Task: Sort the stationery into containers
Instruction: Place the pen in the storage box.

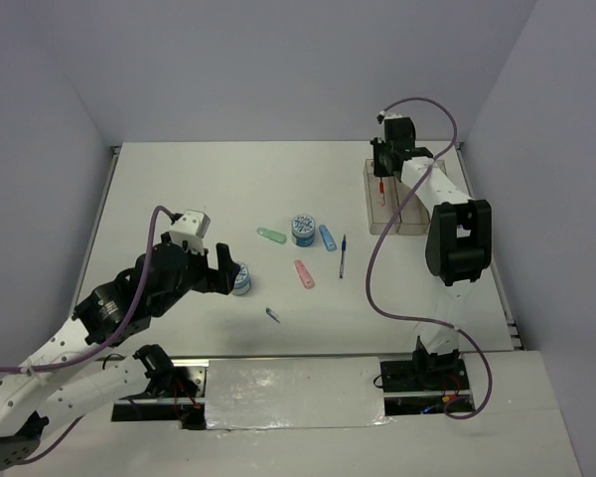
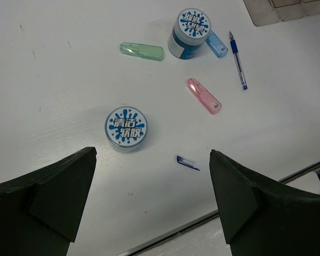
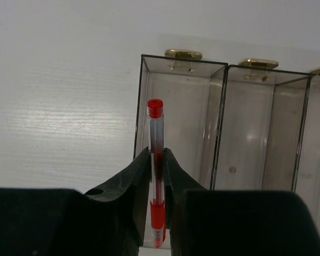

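My right gripper (image 3: 157, 154) is shut on a red pen (image 3: 155, 133) and holds it over the leftmost compartment of the clear three-compartment tray (image 3: 245, 133). From above, it (image 1: 381, 164) is at the tray's (image 1: 387, 221) far end with the red pen (image 1: 380, 189) below it. My left gripper (image 2: 152, 181) is open and empty, just short of a blue-white lidded jar (image 2: 126, 129). A second lidded jar (image 2: 190, 32), a green clip (image 2: 142, 51), a blue clip (image 2: 217, 44), a pink clip (image 2: 204, 95) and a blue pen (image 2: 238, 59) lie beyond it.
A small blue pen cap (image 2: 188, 162) lies near the table's front edge, right of the near jar. The tray's other two compartments look empty. Grey walls enclose the table on three sides.
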Robot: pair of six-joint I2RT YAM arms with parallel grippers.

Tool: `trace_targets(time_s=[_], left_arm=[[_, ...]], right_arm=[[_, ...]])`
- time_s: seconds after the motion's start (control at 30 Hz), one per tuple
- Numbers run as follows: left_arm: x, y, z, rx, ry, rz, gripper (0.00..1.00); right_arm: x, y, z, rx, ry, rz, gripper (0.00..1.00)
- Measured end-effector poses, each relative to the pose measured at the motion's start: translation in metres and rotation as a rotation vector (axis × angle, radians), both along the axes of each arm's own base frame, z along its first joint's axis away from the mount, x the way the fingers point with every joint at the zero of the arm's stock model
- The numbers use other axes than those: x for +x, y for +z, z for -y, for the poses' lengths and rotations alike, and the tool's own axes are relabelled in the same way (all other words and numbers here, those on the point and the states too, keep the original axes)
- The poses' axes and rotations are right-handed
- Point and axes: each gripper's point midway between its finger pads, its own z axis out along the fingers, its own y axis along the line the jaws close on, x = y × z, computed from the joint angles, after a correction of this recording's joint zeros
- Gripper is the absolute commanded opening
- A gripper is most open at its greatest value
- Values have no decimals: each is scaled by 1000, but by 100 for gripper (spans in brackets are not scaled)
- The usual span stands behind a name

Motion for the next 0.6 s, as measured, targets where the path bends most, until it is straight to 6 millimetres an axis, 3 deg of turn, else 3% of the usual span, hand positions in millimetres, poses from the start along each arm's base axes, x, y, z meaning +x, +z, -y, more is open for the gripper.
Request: trace_targets(time_s=[0.23,0.37,0.47,0.5,0.53,0.57,0.6], left_arm=[[0,-3,2,8,-8,-11,99],[1,-5,3,16,-9,-18,99],[1,-7,3,21,-7,-22,99],[1,-7,2,23,-5,-24,99],[1,-8,2,26,-2,-25,99],[2,-8,1,28,5,-25,99],[2,-9,-1,32,14,-26,99]], right_arm=[[-14,-27,6,3,-14,-63,34],[-15,-28,6,9,-16,-67,51],[-17,-27,5,25,-20,-72,55],[-19,-24,3,35,-19,-70,66],[-21,-17,2,52,-24,-61,68],[-26,-9,0,66,-26,-52,99],[-32,3,-3,83,-31,-33,100]])
